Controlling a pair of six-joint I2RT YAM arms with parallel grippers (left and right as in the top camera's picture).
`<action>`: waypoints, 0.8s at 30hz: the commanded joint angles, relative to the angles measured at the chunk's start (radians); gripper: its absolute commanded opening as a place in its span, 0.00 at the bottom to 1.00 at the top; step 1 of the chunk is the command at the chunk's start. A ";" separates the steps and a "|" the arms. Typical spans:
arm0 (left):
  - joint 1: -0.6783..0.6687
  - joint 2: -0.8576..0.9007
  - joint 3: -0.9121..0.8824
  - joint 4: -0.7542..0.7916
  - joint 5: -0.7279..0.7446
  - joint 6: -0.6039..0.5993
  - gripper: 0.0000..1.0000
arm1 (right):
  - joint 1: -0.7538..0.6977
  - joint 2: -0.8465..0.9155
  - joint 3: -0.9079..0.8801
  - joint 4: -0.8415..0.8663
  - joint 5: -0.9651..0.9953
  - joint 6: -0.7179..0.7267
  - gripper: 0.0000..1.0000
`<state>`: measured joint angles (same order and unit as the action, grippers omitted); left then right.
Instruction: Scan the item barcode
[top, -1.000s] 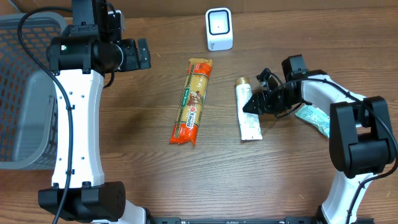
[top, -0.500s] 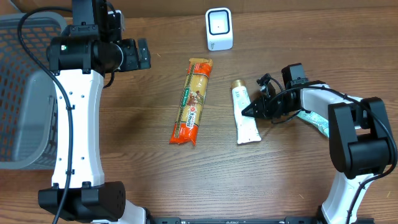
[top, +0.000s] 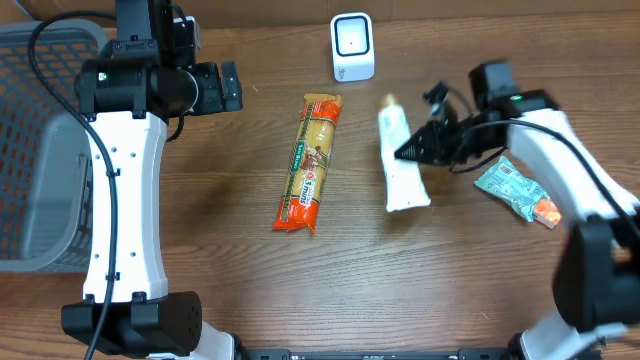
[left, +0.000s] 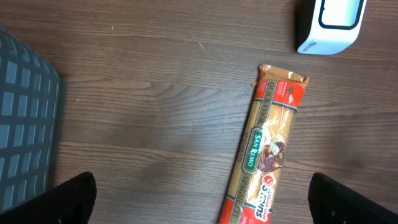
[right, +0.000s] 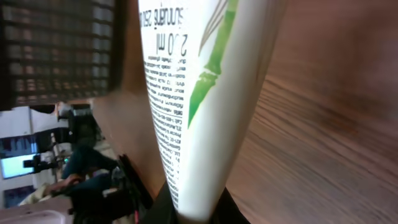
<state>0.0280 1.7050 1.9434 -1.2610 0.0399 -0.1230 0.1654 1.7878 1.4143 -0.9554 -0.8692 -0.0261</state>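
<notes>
Between pasta pack (top: 309, 162) and snack packet (top: 518, 190), bare wood seen around tube (top: 405, 185); tube clamped by right gripper (top: 406, 152), long axis near-to-far, cap toward scanner (top: 352, 47) side; left gripper (top: 231, 87) spread apart.

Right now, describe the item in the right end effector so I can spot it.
Start at the scanner at the far edge of the table. Right of it, nearer the robot, is a tube pinched by the right end effector. It is white, unlike the orange pasta pack.
</notes>
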 joint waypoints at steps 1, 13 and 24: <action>0.004 0.003 0.004 0.002 -0.006 0.015 1.00 | 0.012 -0.153 0.040 -0.021 -0.068 -0.007 0.04; 0.004 0.003 0.004 0.002 -0.006 0.015 1.00 | 0.089 -0.273 0.042 0.003 0.119 0.097 0.04; 0.004 0.003 0.004 0.002 -0.006 0.015 1.00 | 0.253 0.003 0.612 -0.243 0.710 0.182 0.03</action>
<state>0.0280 1.7050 1.9434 -1.2617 0.0399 -0.1230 0.4046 1.6749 1.8023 -1.1652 -0.3779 0.1329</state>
